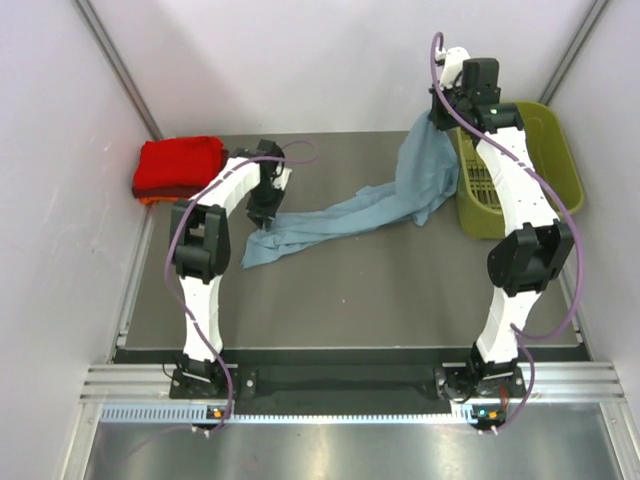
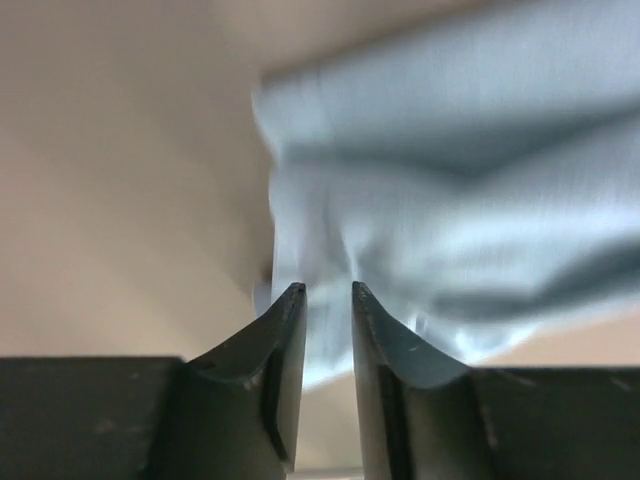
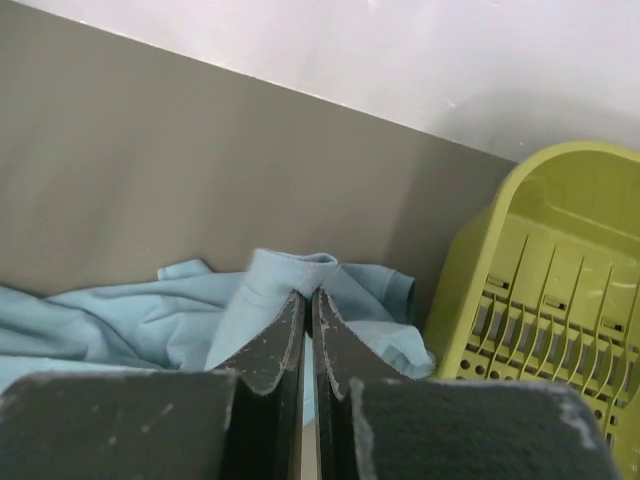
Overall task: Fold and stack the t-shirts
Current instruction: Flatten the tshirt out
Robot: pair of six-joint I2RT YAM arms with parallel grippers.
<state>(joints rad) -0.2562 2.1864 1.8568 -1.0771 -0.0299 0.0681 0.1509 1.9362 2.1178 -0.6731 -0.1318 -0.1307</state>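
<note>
A grey-blue t-shirt [image 1: 380, 205] lies stretched out and crumpled across the table. Its right end is lifted by my right gripper [image 1: 438, 118] next to the basket. In the right wrist view the gripper [image 3: 310, 293] is shut on a fold of the t-shirt [image 3: 150, 320]. My left gripper [image 1: 264, 222] hovers over the shirt's left end. In the left wrist view it [image 2: 328, 290] is narrowly open, with the blurred t-shirt [image 2: 450, 180] just beyond its tips. A folded bright red t-shirt [image 1: 180, 165] lies at the back left on an orange one [image 1: 148, 201].
An olive-green plastic basket [image 1: 555, 150] stands at the back right, also in the right wrist view [image 3: 560, 290]. White walls close in the table at the left, back and right. A metal rail runs along the near edge [image 1: 350, 385].
</note>
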